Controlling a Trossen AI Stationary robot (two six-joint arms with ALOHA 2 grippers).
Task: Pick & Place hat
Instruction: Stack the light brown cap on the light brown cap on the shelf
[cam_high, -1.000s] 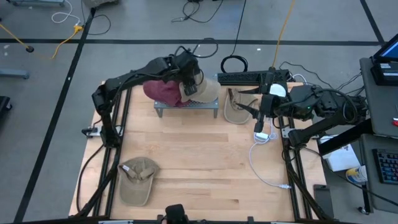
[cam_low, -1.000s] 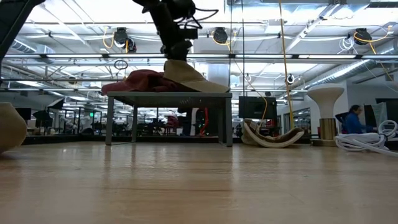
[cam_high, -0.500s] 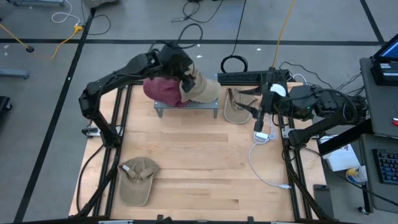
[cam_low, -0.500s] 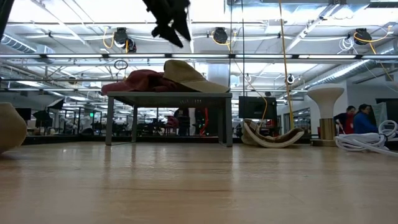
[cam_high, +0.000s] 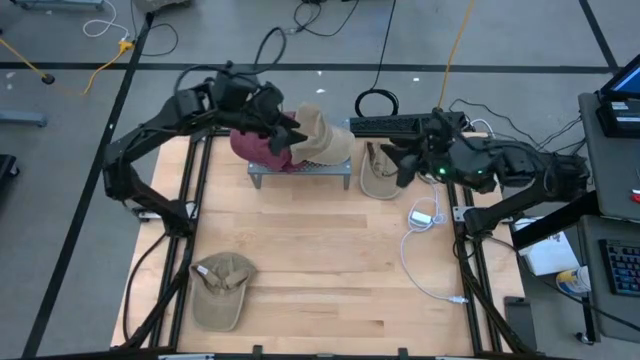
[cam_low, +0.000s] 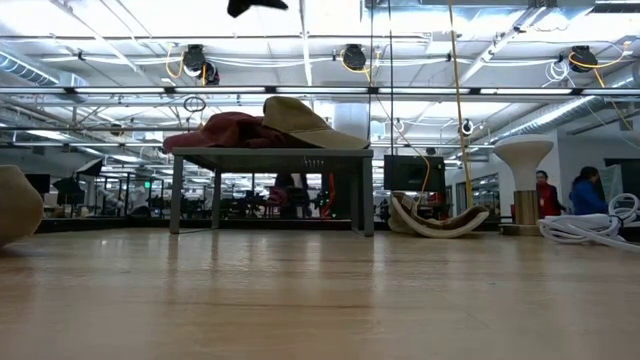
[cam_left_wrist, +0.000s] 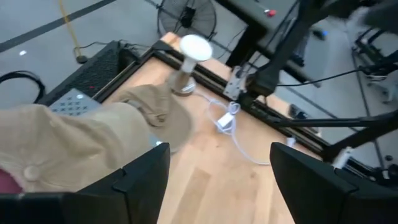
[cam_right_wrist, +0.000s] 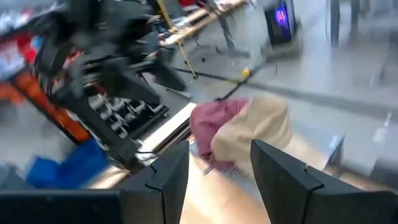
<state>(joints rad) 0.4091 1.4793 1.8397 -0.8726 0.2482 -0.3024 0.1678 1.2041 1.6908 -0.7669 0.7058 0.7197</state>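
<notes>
A tan hat (cam_high: 322, 140) lies on a small grey stand (cam_high: 300, 170) at the table's far middle, partly over a maroon hat (cam_high: 258, 148). My left gripper (cam_high: 288, 132) hovers above these two, open and with nothing between its fingers (cam_left_wrist: 214, 180); only its tip shows at the low view's top (cam_low: 255, 6). A second tan hat (cam_high: 380, 172) lies upturned on the table right of the stand. My right gripper (cam_high: 398, 165) hangs above it, open and empty (cam_right_wrist: 217, 180). A third tan cap (cam_high: 222, 288) rests on the table near the front left.
A white mushroom-shaped stand (cam_high: 447, 145) and a white cable with a plug (cam_high: 420, 215) sit at the table's right edge. Bare wood lies between the grey stand and the front-left cap. People show far behind the table (cam_low: 585, 195).
My left gripper has let go of the tan hat on the stand, opened, and risen clear of it while drawing back toward the table's left. The hat stays on the stand over the maroon one. My right gripper has rolled about its own line without shifting place.
</notes>
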